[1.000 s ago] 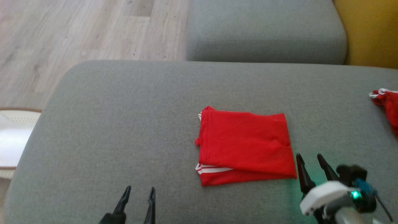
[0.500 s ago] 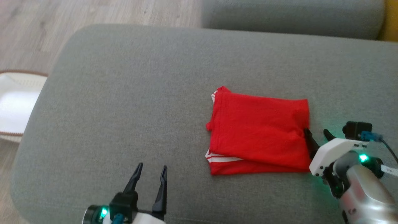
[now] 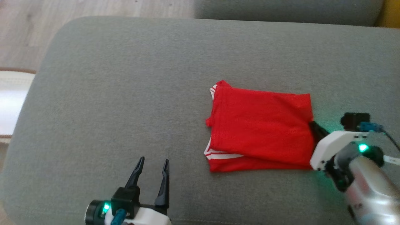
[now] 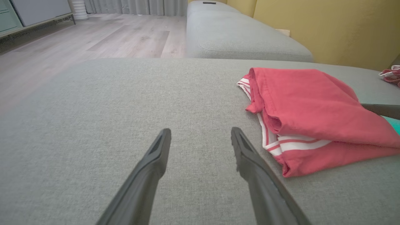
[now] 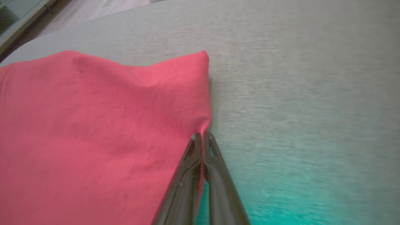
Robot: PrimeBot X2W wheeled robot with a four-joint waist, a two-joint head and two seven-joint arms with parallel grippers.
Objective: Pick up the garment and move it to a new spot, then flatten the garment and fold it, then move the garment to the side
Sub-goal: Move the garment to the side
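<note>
Grey sofa cushion (image 3: 125, 78) lies all round; my right tool (image 5: 202, 135) clamps the folded red garment (image 3: 262, 128) by its right edge, left tool (image 3: 154, 160) wide, near-left.

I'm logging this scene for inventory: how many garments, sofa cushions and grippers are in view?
Red garments: 2, folded garment, crumpled garment
Grey sofa cushions: 2, near cushion, far cushion
Grippers: 2, left gripper, right gripper
Total: 6
</note>
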